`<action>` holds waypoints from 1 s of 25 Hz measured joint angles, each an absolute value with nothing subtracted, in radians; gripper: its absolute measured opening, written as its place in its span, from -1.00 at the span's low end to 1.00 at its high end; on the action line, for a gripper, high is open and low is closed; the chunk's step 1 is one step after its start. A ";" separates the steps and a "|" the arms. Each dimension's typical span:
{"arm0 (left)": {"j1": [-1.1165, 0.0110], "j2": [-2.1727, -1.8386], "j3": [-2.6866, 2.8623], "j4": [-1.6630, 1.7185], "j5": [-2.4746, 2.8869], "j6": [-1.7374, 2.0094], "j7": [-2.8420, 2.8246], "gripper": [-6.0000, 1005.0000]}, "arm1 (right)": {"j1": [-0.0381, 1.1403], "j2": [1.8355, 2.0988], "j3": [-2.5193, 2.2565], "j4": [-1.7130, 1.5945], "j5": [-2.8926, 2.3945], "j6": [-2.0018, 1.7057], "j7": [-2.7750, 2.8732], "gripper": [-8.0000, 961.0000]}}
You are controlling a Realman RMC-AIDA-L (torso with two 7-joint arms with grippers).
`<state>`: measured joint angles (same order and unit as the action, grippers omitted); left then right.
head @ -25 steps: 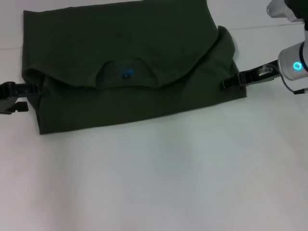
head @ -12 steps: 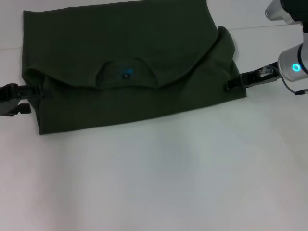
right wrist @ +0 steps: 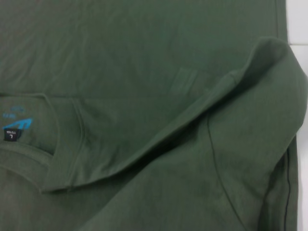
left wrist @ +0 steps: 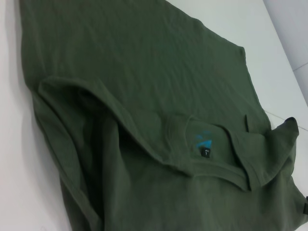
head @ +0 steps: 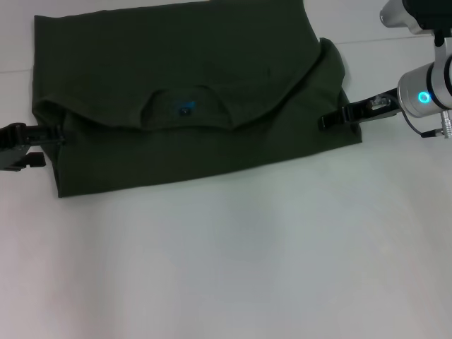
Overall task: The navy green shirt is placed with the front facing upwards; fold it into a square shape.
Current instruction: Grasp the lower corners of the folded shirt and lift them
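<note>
Navy green shirt (head: 191, 99) is lying folded across far part of white table (head: 233, 268), collar w/ black-and-blue neck label (head: 185, 109) showing, left gripper (head: 51, 134) above its left edge and right gripper (head: 332, 119) at its right edge, finger state can't tell.

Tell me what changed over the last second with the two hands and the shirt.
The right hand slid inward along the shirt's right edge and slightly up, after first backing off a little; its arm came in with it. The left hand sits a touch closer to the shirt's left edge than a second ago. The shirt lies folded as it was, collar and label in the same spot.
</note>
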<state>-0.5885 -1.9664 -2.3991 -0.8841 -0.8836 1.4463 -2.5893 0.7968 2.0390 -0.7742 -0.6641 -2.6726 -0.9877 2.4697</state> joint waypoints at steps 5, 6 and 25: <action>-0.587 -1.966 -2.399 -0.885 -0.884 1.446 -2.589 0.88 | 0.800 2.040 -0.782 -0.650 -2.676 -0.978 2.468 0.56; -0.586 -1.966 -2.399 -0.885 -0.884 1.445 -2.589 0.88 | 0.800 2.040 -0.786 -0.648 -2.677 -0.975 2.468 0.56; -0.585 -1.968 -2.399 -0.885 -0.884 1.446 -2.589 0.88 | 0.805 2.023 -0.798 -0.612 -2.677 -0.983 2.512 0.48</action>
<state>-0.5848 -1.9680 -2.3992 -0.8852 -0.8835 1.4458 -2.5893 0.8052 2.0227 -0.7979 -0.6119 -2.6774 -0.9826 2.5122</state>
